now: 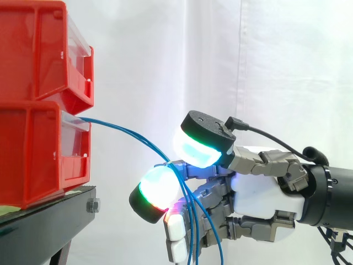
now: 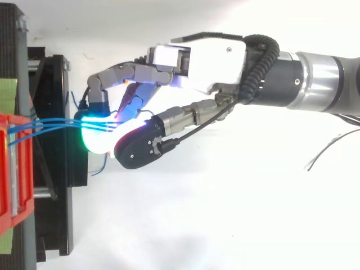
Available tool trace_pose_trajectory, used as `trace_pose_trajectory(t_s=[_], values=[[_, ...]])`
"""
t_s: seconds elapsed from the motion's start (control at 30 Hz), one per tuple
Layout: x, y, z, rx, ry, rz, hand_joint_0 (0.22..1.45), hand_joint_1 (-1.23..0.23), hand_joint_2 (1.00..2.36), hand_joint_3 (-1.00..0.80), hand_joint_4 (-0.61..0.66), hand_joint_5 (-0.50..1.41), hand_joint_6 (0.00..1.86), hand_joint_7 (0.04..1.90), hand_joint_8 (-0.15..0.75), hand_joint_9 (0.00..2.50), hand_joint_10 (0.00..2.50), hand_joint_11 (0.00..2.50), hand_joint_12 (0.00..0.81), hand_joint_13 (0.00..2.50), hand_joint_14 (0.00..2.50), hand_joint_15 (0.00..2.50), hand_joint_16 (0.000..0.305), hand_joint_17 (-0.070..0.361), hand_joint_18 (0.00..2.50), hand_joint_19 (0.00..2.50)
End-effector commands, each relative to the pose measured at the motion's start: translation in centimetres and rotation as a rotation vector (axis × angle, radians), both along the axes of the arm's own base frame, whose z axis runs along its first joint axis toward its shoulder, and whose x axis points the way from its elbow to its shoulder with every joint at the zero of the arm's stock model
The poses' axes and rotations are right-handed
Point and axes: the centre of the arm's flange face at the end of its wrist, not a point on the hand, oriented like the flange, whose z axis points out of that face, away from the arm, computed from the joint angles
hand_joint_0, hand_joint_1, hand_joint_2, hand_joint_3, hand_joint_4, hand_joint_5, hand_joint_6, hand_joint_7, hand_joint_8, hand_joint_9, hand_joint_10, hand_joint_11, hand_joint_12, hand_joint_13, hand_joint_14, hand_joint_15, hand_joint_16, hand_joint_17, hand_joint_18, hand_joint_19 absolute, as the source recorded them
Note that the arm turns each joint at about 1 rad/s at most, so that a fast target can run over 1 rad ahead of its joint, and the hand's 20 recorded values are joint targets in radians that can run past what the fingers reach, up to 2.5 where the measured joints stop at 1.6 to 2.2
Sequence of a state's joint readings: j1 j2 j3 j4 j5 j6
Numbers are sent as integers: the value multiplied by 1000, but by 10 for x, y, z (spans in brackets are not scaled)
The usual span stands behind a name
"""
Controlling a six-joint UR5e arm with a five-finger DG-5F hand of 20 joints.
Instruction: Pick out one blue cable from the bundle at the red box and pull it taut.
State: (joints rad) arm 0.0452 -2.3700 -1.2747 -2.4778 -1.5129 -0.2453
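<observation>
Side view: blue cables (image 1: 129, 131) pinched in robot hand (image 1: 265, 193).

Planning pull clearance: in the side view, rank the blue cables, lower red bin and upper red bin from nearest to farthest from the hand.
1. blue cables: held between the fingers of the hand.
2. lower red bin: to the left, about level with the hand.
3. upper red bin: left and higher, stacked on the lower one.

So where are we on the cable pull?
Done: the hand is at the blue cables, out from the red bins. In hand: its fingers curl round several strands, not one. Left: single one out and pull; they curve slack from the lower bin and dangle below the hand.
</observation>
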Motion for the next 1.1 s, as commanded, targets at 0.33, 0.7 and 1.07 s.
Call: trace_pose_trajectory(t_s=[0.33,0.7,1.07], values=[[0,-2,1,0,-5,-1,600,-491,1014,-361,102,-112,500,1285,311,1022,16,437,374,961,21,581,52,117,691,670],[1,-9,4,1,-13,-6,615,-471,1018,-318,96,-111,513,1285,309,1029,16,440,377,960,22,577,52,117,689,668],[7,-13,17,0,-25,-7,629,-489,1022,-226,88,-109,540,1256,315,1046,16,454,380,971,24,574,52,116,690,668]])
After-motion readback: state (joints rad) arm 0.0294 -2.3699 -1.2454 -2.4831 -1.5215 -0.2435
